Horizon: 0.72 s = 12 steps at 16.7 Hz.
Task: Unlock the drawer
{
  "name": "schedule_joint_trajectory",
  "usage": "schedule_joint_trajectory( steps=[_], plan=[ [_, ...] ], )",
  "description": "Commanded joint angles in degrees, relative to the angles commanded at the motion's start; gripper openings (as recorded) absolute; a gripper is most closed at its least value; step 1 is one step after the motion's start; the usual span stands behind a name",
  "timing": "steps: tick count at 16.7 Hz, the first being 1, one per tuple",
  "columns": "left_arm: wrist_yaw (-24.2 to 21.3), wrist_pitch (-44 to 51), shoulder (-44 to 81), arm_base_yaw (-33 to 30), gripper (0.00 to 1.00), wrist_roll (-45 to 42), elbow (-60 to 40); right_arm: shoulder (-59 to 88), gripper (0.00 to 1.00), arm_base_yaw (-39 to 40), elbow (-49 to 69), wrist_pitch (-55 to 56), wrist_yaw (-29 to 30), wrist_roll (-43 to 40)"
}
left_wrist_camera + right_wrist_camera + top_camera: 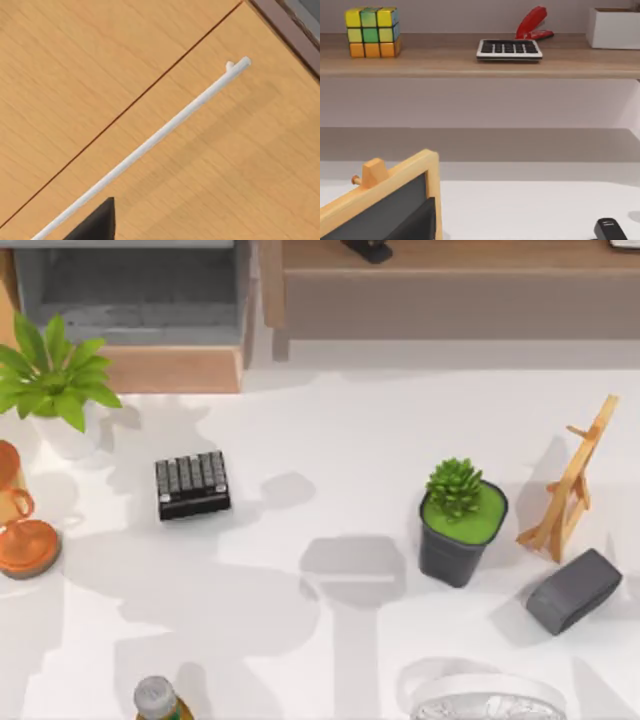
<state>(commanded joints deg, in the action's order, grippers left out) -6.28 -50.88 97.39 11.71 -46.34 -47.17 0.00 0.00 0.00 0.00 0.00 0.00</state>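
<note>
Cabinet compartment at table's top left stands open, inside showing; keypad (193, 484) untouched nearby. Left gripper (95, 222) near white handle (150, 145); can't tell jaw state, either arm. Task looks barely begun.

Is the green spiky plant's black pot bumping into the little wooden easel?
Apart. In the top view, bare white table shows between the black pot and the wooden easel to its right.
</note>
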Motion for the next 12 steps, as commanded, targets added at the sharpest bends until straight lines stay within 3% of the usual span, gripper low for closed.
schedule_joint_trajectory(
  steps=[6, 12],
  plan=[
    [-13.6, -11.1, 22.7, 10.1, 1.0, -32.0, -10.8, 0.0, 1.0, 0.0, 0.0, 0.0, 0.0, 0.0],
    [-20.3, -16.4, 33.2, 12.3, 1.0, -44.4, -15.8, 0.0, 1.0, 0.0, 0.0, 0.0, 0.0, 0.0]
  ],
)
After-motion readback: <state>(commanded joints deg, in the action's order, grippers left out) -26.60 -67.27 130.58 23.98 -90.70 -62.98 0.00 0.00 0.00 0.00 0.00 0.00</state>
